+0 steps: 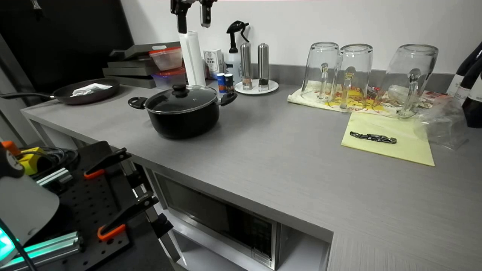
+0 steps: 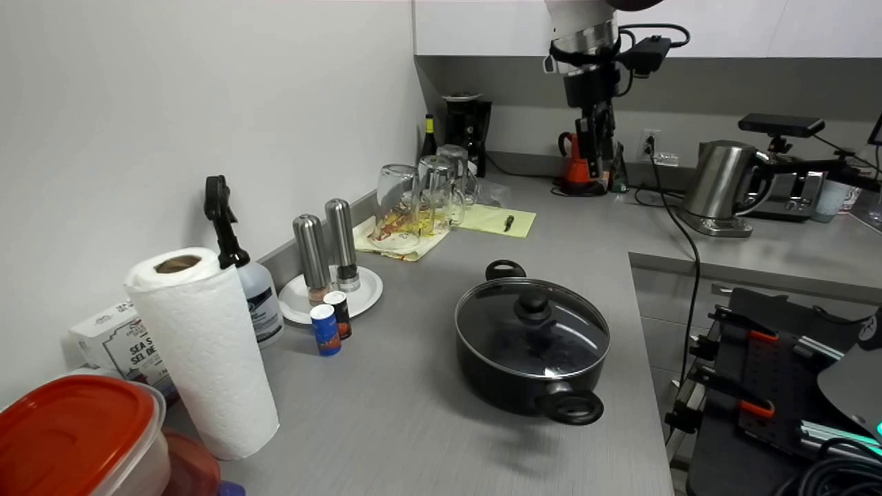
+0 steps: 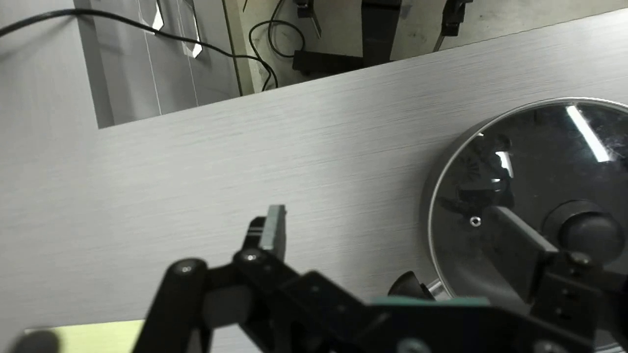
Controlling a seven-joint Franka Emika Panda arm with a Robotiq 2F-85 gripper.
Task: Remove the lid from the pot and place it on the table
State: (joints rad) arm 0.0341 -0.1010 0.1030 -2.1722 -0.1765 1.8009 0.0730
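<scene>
The lid sits on top of the pot, its black knob facing up. In an exterior view the lid also lies flat on the pot. The pot stands on the grey table near its front edge. My gripper is open and empty, high above the table. It also hangs well above the table in an exterior view. In the wrist view the gripper has its fingers wide apart, one overlapping the lid, whose right part is cut off.
Upturned glass mugs stand on a cloth by the wall, beside a yellow sheet. Two steel mills on a white plate, small shakers, a paper towel roll and a spray bottle are near the pot. A frying pan lies beyond it.
</scene>
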